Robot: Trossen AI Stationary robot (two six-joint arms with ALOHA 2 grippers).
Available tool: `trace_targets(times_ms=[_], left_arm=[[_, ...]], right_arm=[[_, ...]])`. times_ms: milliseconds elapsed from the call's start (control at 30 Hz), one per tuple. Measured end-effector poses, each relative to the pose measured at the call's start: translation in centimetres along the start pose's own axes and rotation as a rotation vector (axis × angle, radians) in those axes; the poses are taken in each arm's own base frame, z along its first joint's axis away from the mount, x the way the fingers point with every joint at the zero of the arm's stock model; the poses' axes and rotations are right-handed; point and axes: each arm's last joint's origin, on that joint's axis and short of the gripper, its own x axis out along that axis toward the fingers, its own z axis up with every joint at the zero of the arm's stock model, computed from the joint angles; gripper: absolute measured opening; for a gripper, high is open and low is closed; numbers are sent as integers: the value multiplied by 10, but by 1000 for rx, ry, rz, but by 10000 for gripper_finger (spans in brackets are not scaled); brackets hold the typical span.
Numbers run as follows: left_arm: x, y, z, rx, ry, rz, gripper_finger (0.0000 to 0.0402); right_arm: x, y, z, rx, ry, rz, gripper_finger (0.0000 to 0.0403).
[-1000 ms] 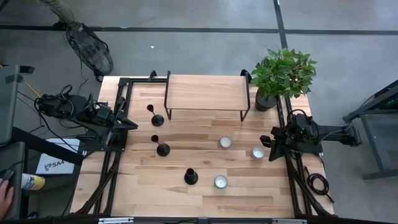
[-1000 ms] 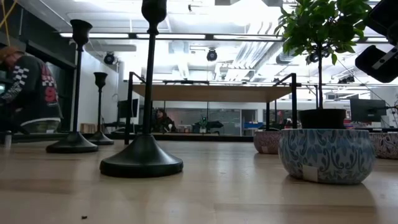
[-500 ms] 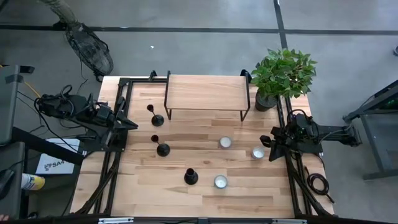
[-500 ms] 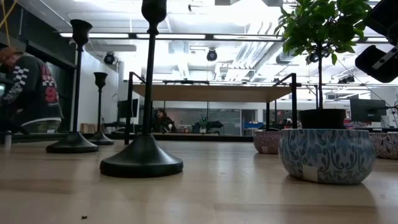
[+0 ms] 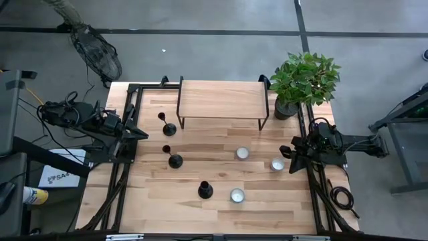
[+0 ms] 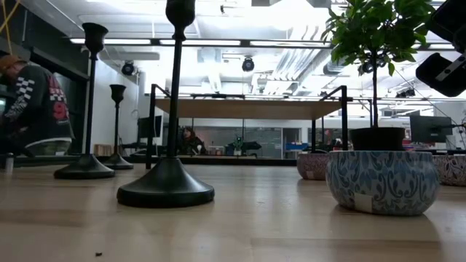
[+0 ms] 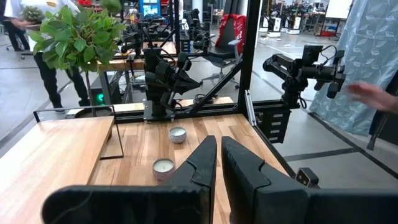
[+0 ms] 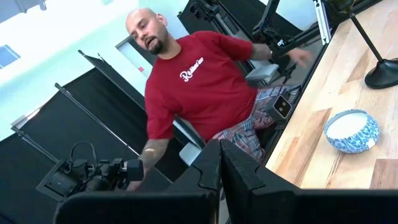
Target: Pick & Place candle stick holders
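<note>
Nothing is gripped yet. The left gripper (image 5: 137,133) waits at the table's left edge with its fingers pressed together, and the right gripper (image 5: 294,159) sits at the right edge, its fingers likewise closed on nothing.

The three candle stick holders (image 5: 175,159) stand upright in the left half of the table: one beside the foot of the wooden riser shelf (image 5: 221,99), one in the middle, one nearer the front edge.

The likely first step is a reach by the left arm. It would do well to spread its fingers before descending, then close on the thin stem below the cup — a tall, narrow piece probably tips if nudged sideways.

Each holder is matte black, seemingly metal, with a domed round base and a slim stem. The blue patterned candle bowls (image 5: 242,153) look glazed — squat and stable. The table (image 5: 267,201) is pale planked wood.
</note>
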Motion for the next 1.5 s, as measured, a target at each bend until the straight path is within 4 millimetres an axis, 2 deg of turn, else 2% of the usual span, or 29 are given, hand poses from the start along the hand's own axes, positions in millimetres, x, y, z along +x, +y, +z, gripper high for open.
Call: trace_targets(times_ms=[467, 567, 833, 1233, 1500], left_arm=[[0, 0, 0, 0, 0, 1, 26], [0, 0, 0, 0, 0, 0, 26], [0, 0, 0, 0, 0, 1, 26], [0, 0, 0, 0, 0, 0, 26], [0, 0, 0, 0, 0, 0, 26]], right_arm=[[0, 0, 0, -5, 12, 11, 0], [0, 0, 1, -90, -4, 1, 0], [-1, -4, 6, -208, -161, -165, 0], [-5, -9, 12, -171, -379, -385, 0], [-7, -11, 14, -238, -457, -501, 0]])
